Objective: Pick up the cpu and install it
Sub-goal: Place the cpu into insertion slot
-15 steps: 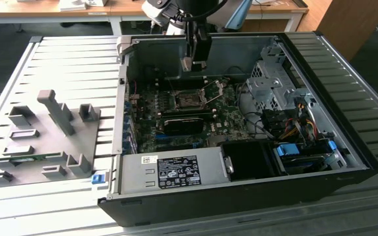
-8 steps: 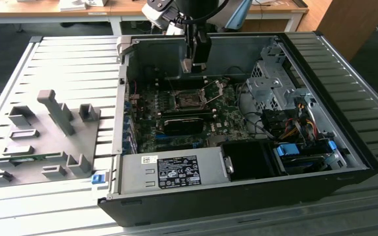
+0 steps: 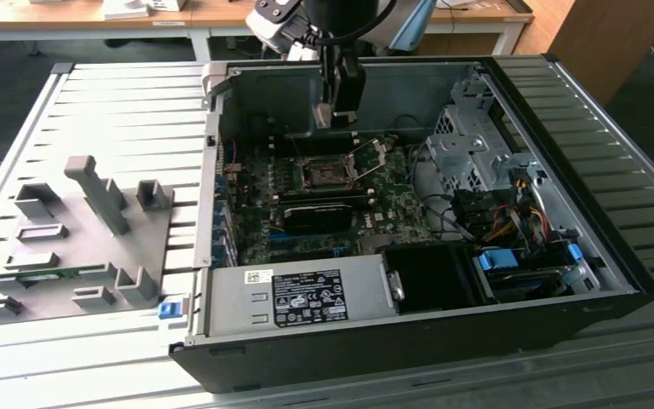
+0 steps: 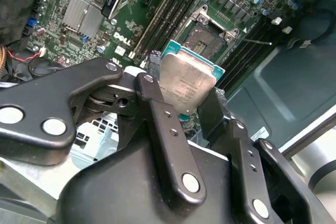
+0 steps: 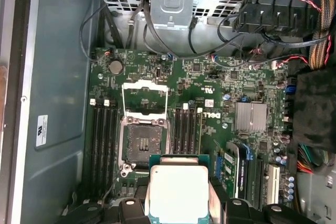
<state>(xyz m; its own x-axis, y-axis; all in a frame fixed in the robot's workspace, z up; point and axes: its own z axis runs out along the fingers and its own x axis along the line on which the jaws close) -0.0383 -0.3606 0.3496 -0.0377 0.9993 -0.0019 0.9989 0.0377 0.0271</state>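
My hand (image 3: 336,115) is clamped on the cpu (image 5: 176,192) by two opposite edges, metal top showing, above the open computer case (image 3: 418,349). In the exterior view it hangs at twelve o'clock from the empty socket (image 3: 329,175).

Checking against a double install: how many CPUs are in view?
1. The cpu is held by the gripper over the motherboard, near the open, empty socket. Others may be hidden.

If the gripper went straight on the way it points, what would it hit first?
The cpu in the gripper would likely meet the motherboard by the open socket first; depth is unclear.
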